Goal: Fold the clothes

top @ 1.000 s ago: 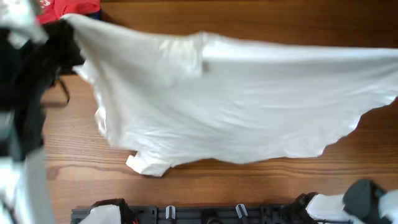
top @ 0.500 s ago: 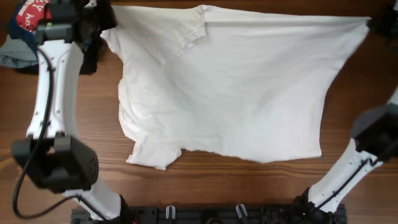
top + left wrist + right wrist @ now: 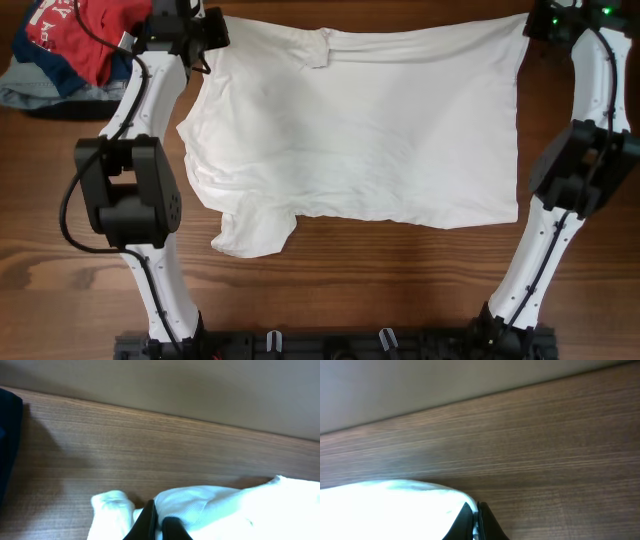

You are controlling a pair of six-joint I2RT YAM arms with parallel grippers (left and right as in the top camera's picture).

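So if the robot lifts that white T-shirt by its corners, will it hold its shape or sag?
Probably floppy: the white T-shirt lies wrinkled, its sleeve crumpled. Likely light, since the left end effector and right end effector each pinch only a corner. It would likely sag between them.

We see the clothes [image 3: 360, 130] as soft matt white cloth, lightly wrinkled. We log the table [image 3: 380, 300] as fine-grained brown wood, low sheen; arm shells [image 3: 543, 250] smooth white plastic.
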